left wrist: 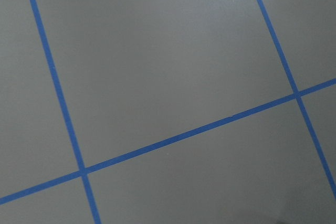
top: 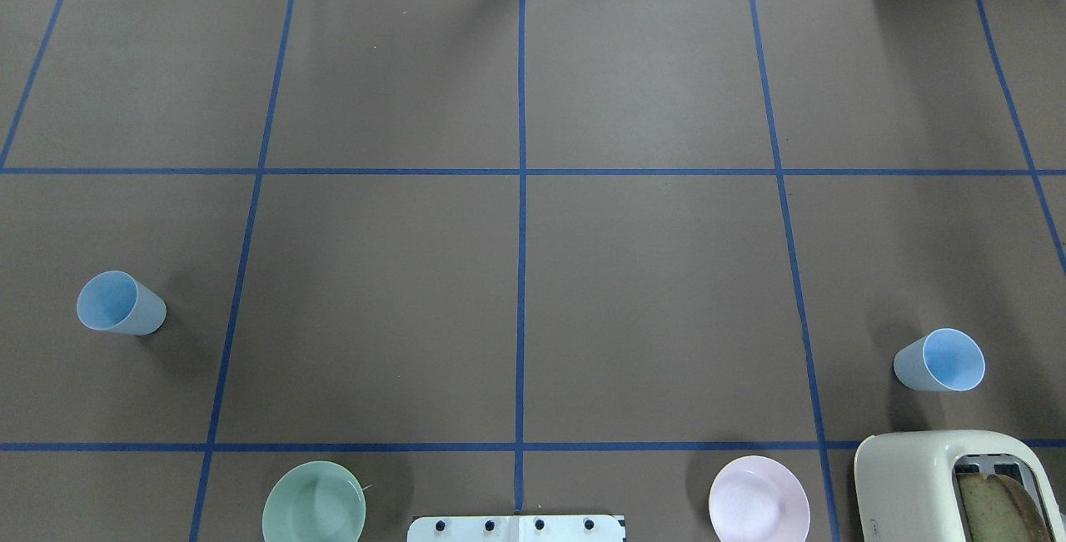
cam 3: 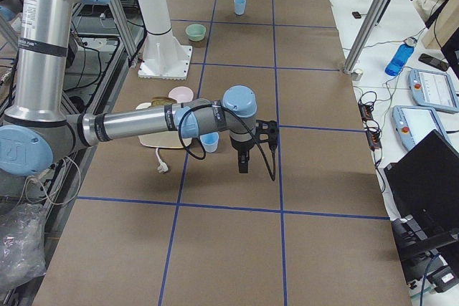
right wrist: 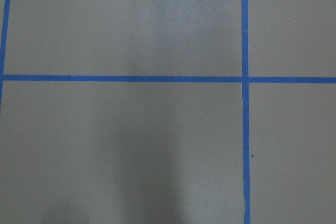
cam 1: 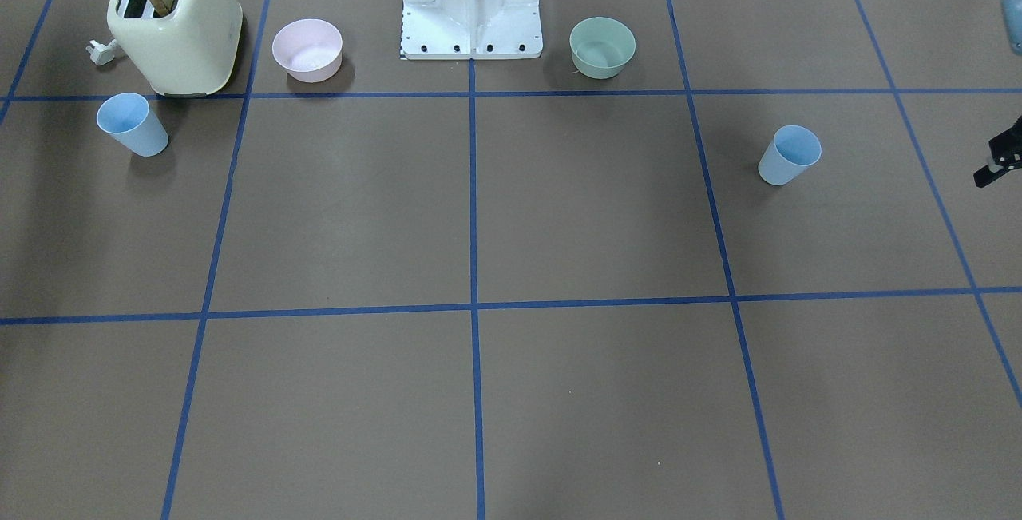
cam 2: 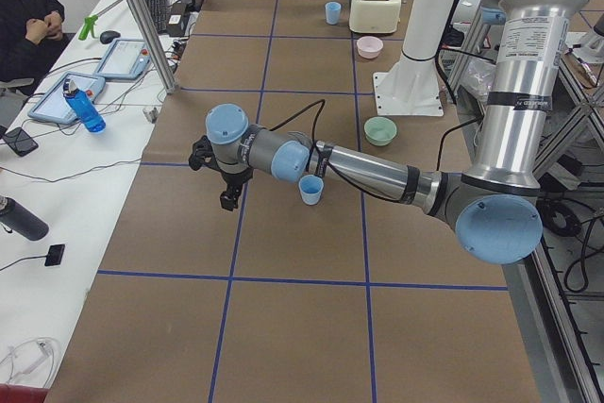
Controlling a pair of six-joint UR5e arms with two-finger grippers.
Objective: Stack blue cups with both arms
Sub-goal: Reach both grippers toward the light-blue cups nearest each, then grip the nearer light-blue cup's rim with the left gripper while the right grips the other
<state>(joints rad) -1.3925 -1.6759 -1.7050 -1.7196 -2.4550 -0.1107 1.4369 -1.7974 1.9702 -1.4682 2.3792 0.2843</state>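
Two pale blue cups stand upright and far apart on the brown table. One cup (top: 121, 303) is on my left side and also shows in the front view (cam 1: 789, 154). The other cup (top: 939, 360) is on my right side, in front of the toaster (cam 1: 132, 125). My left gripper (cam 2: 226, 201) hangs above the table, apart from the left cup (cam 2: 310, 190) on its outer side. Only a black edge of it (cam 1: 1002, 159) shows in the front view. My right gripper (cam 3: 244, 165) hangs beside the right cup (cam 3: 209, 141). I cannot tell whether either is open or shut. Both wrist views show only table.
A cream toaster (cam 1: 176, 21) with a bread slice stands at my right, a pink bowl (cam 1: 307, 49) and a green bowl (cam 1: 602, 46) flank the white pedestal (cam 1: 471, 1). Blue tape lines grid the table. A side desk (cam 2: 66, 167) holds tablets and bottles.
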